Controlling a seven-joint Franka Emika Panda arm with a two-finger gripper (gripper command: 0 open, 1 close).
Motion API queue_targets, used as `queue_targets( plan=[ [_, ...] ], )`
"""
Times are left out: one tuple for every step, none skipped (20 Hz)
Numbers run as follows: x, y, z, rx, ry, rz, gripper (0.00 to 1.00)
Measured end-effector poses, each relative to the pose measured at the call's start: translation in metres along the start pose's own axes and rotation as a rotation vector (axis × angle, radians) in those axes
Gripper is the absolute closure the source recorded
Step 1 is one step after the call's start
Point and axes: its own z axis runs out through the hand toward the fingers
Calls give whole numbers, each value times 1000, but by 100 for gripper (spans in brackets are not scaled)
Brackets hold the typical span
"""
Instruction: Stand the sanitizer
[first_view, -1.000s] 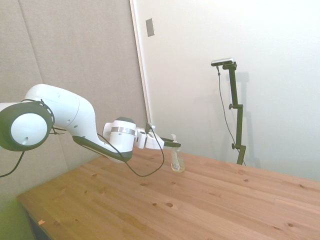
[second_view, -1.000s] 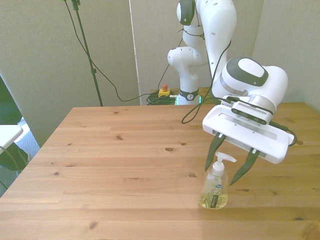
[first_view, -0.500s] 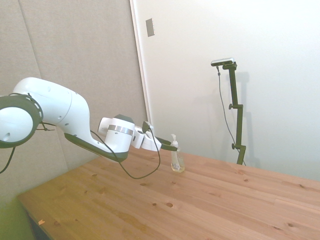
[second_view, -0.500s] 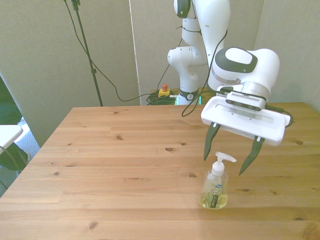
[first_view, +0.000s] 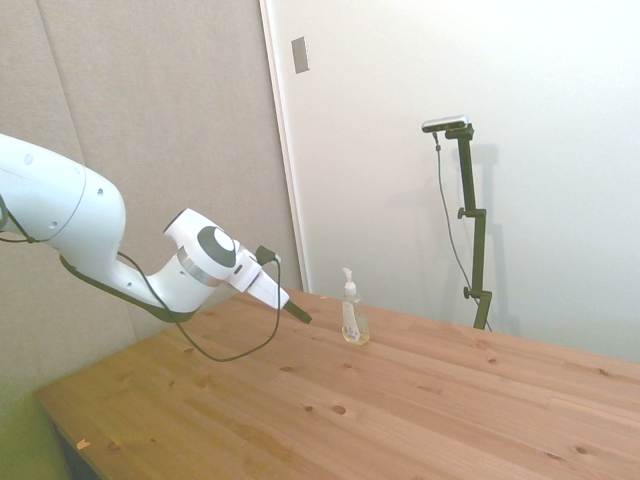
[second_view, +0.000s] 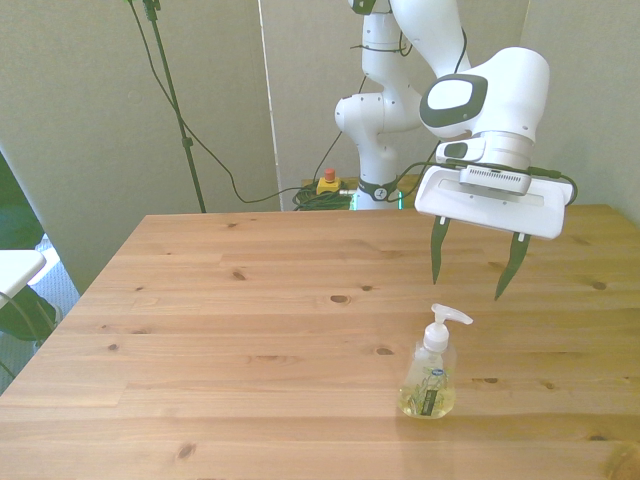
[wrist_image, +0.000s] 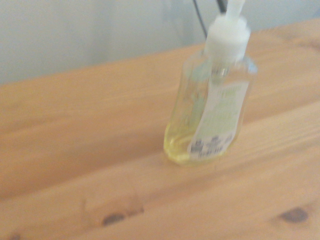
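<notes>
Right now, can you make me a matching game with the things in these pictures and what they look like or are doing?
Things:
1. small clear plastic pump bottle of yellowish sanitizer
2. white robot gripper with dark jaws
3. wooden table
4. small red button behind the table

States:
A. open, empty, off the bottle
B. standing upright
C. light brown with dark knots
D. on a yellow base

Pairs: 1-B, 2-A, 3-C, 4-D
</notes>
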Motion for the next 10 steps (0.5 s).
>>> queue_targets(
  plan=[
    [-4,5,-3,-23,-35,-18,0],
    [-8,9,-8,-45,-68,-37,0],
    [-11,13,-12,-73,-101,-57,0],
    [-13,16,-19,-99,-133,-78,0],
    [-13,19,-26,-124,-167,-100,0],
    [-12,21,-34,-150,-202,-124,0],
    [-9,24,-42,-176,-237,-147,0],
    [-4,27,-49,-201,-274,-173,0],
    [3,32,-55,-227,-311,-200,0],
    [11,36,-61,-252,-349,-229,0]
  ],
)
